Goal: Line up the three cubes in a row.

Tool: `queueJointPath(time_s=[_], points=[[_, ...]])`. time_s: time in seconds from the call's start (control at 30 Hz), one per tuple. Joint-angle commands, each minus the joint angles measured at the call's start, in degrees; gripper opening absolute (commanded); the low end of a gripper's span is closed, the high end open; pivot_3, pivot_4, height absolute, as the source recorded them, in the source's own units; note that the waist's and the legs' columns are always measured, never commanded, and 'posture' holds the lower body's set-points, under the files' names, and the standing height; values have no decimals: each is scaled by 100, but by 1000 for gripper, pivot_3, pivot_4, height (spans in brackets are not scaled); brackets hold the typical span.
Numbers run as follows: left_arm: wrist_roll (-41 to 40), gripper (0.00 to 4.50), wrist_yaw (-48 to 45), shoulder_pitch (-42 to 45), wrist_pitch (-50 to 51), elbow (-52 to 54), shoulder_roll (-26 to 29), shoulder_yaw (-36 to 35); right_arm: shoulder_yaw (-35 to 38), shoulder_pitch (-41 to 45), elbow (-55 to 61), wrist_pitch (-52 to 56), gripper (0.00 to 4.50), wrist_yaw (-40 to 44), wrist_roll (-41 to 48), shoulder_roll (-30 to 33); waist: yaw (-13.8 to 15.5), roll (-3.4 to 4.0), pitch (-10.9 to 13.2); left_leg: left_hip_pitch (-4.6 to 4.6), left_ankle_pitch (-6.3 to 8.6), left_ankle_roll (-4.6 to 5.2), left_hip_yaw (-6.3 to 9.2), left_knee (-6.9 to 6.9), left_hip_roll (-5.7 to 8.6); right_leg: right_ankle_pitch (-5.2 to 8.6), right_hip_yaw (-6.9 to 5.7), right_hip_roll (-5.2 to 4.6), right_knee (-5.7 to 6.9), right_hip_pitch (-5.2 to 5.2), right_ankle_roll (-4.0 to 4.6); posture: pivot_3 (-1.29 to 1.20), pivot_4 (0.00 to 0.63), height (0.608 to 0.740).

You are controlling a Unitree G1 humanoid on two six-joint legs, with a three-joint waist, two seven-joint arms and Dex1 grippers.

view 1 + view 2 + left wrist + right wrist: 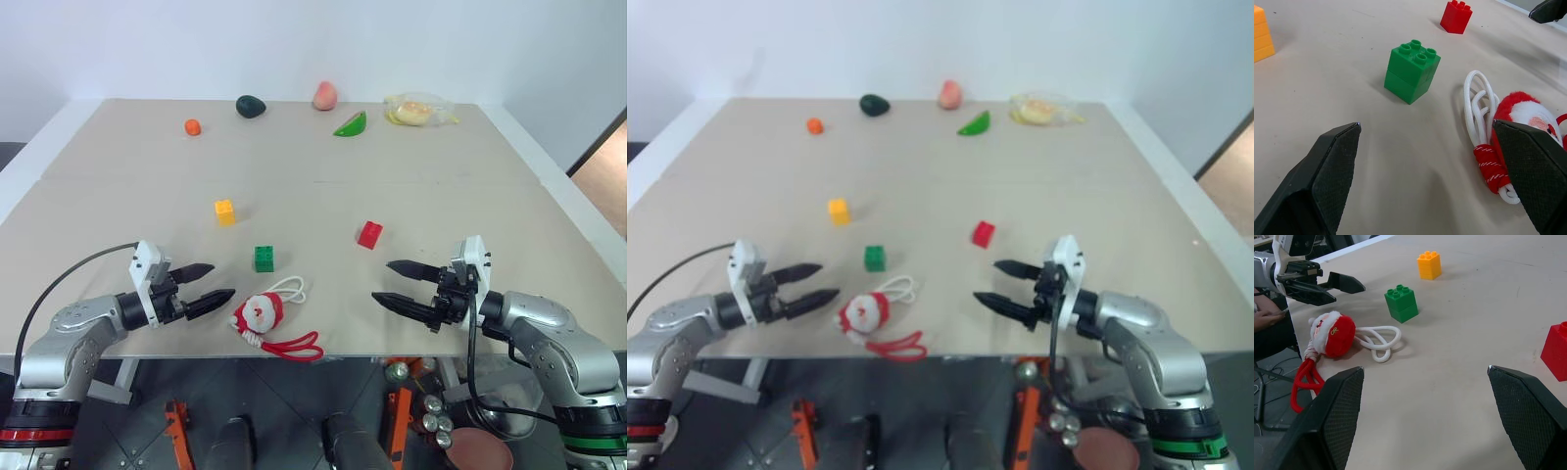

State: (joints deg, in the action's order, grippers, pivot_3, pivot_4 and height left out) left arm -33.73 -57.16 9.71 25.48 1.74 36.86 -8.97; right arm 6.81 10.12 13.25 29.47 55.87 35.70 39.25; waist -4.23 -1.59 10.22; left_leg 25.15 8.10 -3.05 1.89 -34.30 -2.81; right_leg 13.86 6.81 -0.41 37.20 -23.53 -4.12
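Left gripper (208, 283): fingers spread, empty, low over the table's (118, 196) near edge, pointing toward the Santa toy (261, 311).
Right gripper (399, 286): fingers spread, empty, opposite the left one.
Yellow cube (225, 211): farthest left and farthest back of the three.
Green cube (264, 258): upright, just behind the Santa toy.
Red cube (369, 234): well apart to the right, behind the right gripper.

We read this as a robot lab: bare white wall (294, 39), plain beige desk (441, 186) strewn with toy props, cables and orange stands (176, 431) on dark floor below.
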Motion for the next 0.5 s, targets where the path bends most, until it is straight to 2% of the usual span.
queueJointPath(time_s=[0.03,0.3,0.5], points=[[-81,4463,-127,79,12,219,173,-163,48,134,11,-74,4179,65,8,35,0,0,0,0,0,0,0,0,0,0,0,0,0,0,0,0,150,740],[-395,4463,-622,475,487,670,557,8,112,243,291,70,4179,370,143,331,-1,-1,2,1,0,0,-1,-3,0,0,0,0,3,1,0,0,150,740],[-60,4463,-1268,576,323,982,916,569,-1,255,765,151,4179,890,197,841,2,0,6,0,2,1,-2,-2,-3,2,-1,2,4,-2,0,0,150,740]])
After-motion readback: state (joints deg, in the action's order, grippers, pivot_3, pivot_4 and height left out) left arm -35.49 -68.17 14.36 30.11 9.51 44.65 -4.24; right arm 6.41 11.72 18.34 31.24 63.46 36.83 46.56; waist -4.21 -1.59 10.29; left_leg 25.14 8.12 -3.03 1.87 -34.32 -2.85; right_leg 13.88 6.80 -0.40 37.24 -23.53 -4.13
